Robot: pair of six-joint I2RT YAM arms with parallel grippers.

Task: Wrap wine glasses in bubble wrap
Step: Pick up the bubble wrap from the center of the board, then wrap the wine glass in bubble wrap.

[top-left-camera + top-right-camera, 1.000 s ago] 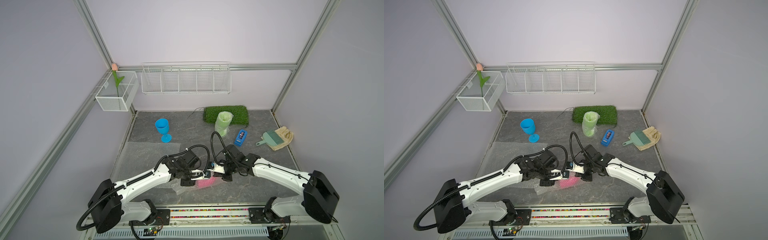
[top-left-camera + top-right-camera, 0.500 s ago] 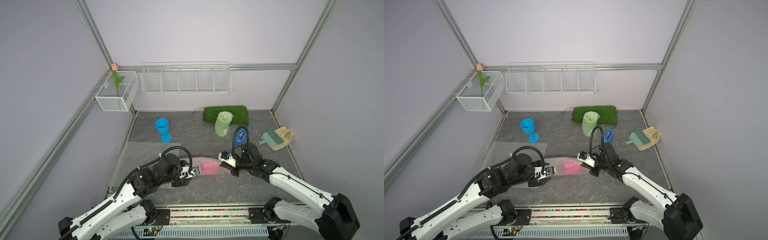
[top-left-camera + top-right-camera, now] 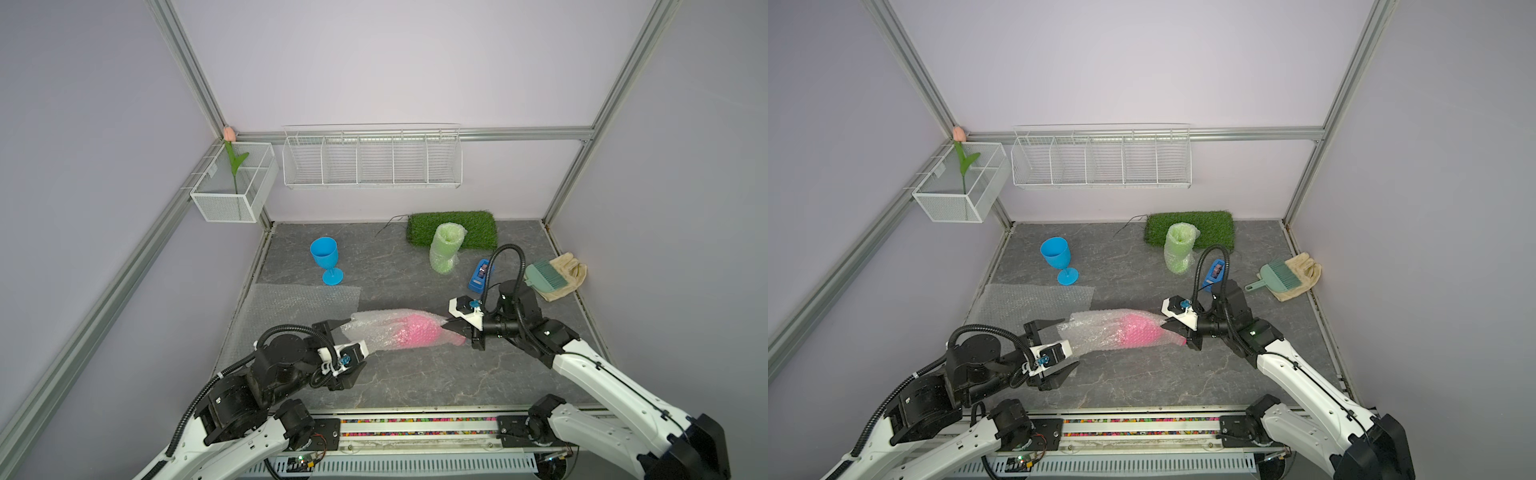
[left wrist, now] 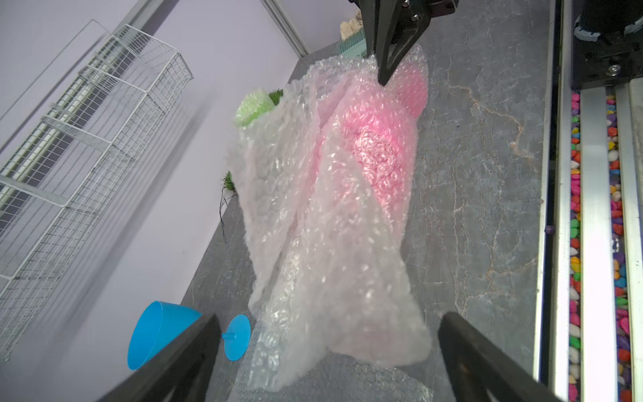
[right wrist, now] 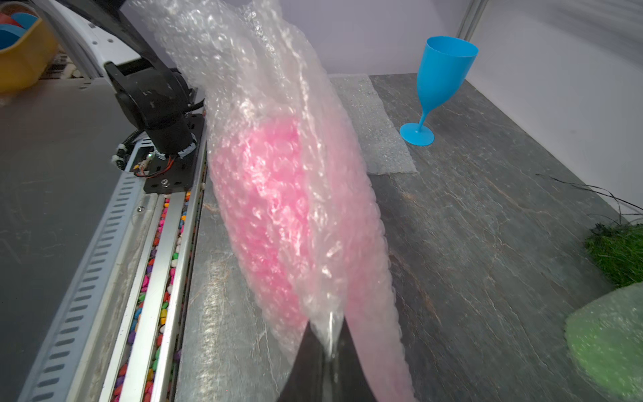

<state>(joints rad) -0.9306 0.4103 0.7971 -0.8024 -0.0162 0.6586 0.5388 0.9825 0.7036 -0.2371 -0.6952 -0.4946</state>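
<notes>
Clear, dimpled bubble wrap (image 3: pixel 370 330) over a hot pink goblet (image 3: pixel 415 334), plain bright blue goblet (image 3: pixel 324 254), lime green goblet (image 3: pixel 445 245) pale under its wrap, deep green grass mat (image 3: pixel 478 224), dark grey tabletop (image 3: pixel 415 382) — pale veining, marble-like — many-coloured pebbles (image 4: pixel 574 243), teal brush (image 3: pixel 544 276), cream cloth (image 3: pixel 571 274)

The left arm (image 3: pixel 241 446) and right arm (image 3: pixel 615 386) are alike: smooth white shells between bulky black round joints. A ribbed black cable (image 3: pixel 505 257) arches over each wrist. The left hand (image 3: pixel 354 344) and right hand (image 3: pixel 445 327) are black, with flat fingers tapering to points. Behind each sits a white camera block (image 3: pixel 463 307) with a small blue part. In the right wrist view, the left arm's black base plate (image 5: pixel 167 177) carries screws, red and black wires (image 5: pixel 161 168) and a green light.
</notes>
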